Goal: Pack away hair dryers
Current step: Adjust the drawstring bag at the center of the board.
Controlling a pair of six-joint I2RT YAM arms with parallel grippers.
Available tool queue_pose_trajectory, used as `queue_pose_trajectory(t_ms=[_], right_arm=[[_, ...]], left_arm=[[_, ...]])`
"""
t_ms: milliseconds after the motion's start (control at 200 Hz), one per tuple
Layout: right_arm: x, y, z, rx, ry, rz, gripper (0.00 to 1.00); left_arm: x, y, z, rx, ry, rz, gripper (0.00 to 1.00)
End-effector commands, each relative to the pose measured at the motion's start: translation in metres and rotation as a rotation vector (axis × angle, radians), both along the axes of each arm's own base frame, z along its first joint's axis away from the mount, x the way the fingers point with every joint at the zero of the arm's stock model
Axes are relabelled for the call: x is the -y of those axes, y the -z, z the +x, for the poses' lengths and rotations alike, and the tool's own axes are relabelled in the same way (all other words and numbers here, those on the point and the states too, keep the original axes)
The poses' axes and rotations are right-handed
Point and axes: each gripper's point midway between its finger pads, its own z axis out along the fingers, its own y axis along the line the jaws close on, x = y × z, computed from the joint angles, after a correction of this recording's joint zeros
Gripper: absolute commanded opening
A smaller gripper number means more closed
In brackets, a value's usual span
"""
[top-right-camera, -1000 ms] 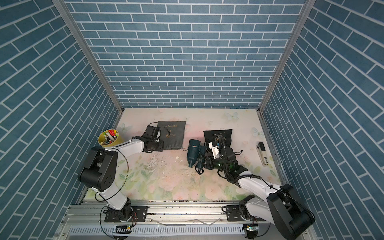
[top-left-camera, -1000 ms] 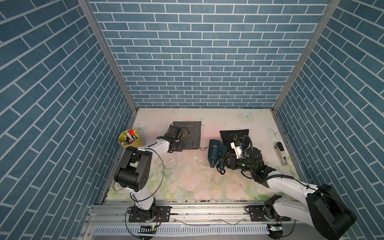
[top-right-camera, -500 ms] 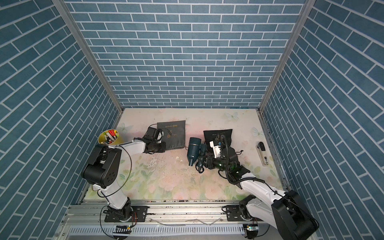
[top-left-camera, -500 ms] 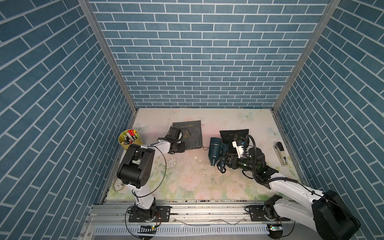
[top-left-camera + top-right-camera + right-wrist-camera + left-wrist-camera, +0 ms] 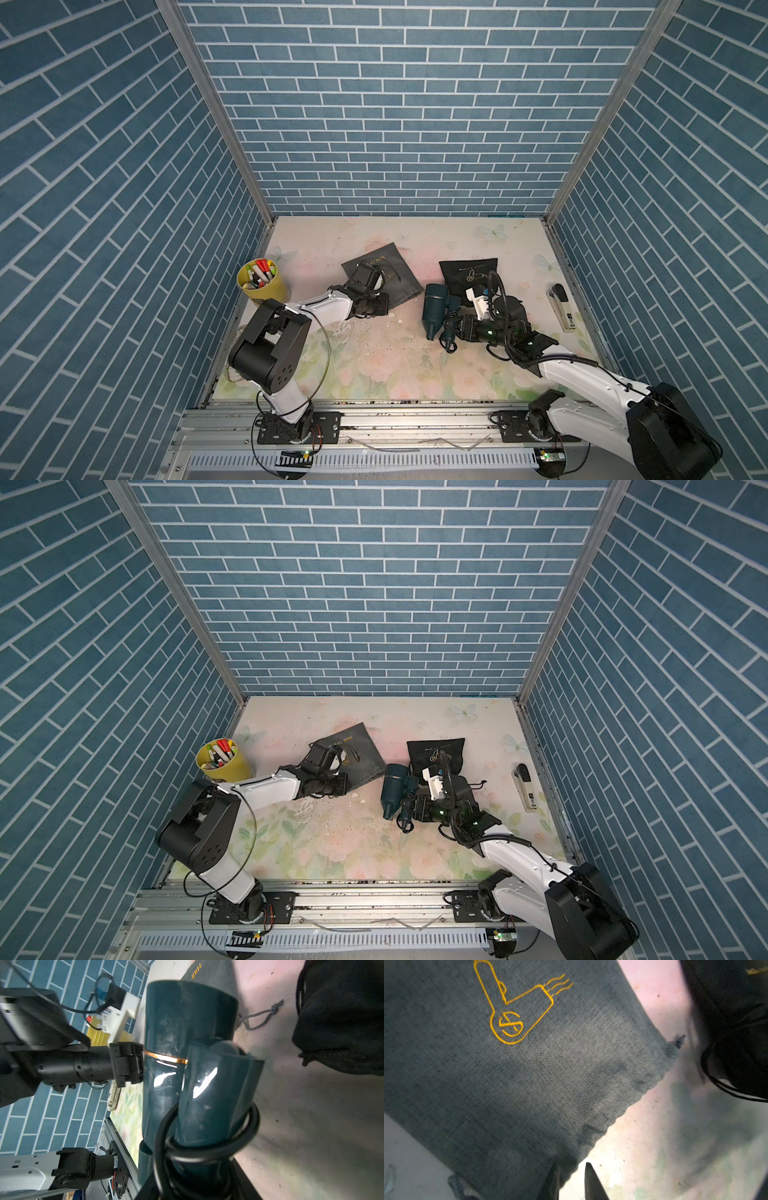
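- The right gripper (image 5: 453, 329) is clamped on the handle of the dark teal hair dryer (image 5: 166, 1068). The barrel lies crosswise just past its tips, and the black cord (image 5: 207, 1155) loops round the handle right at the grip.
- The left gripper (image 5: 572, 1167) has its fingers (image 5: 591, 1180) apart at a corner hem of the grey pouch (image 5: 529, 1084), which spreads away beyond the tips.
- The black pouch (image 5: 467, 272) lies flat, farther out than the right gripper's tips, behind the dryer.

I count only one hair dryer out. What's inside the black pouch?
Nothing inside shows: the black pouch is opaque and covers any contents, though it looks bulky in the right wrist view. The teal hair dryer sits outside beside it, held by the right gripper.
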Motion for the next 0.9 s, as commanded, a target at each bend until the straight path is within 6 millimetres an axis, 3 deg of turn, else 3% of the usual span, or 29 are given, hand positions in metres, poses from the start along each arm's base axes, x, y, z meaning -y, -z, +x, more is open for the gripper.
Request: queue_pose_trajectory(t_ms=[0, 100, 175, 455, 895], right_arm=[[-0.005, -0.038, 0.019, 0.065, 0.02, 0.021, 0.0], [-0.009, -0.044, 0.024, 0.053, 0.011, 0.005, 0.0], [-0.012, -0.046, 0.03, 0.048, 0.015, 0.003, 0.0], [-0.016, -0.048, 0.044, 0.023, 0.035, 0.001, 0.0], [-0.019, -0.039, 0.06, -0.04, 0.033, 0.006, 0.0]], left_arm=[[-0.002, -0.03, -0.002, 0.039, 0.012, 0.014, 0.26], [-0.013, -0.049, 0.005, 0.08, 0.053, 0.127, 0.33], [-0.017, -0.051, 0.01, 0.084, 0.092, 0.199, 0.38], [-0.021, -0.014, -0.001, 0.005, 0.214, 0.292, 0.46], [0.002, 0.021, -0.002, -0.093, 0.264, 0.185, 0.41]])
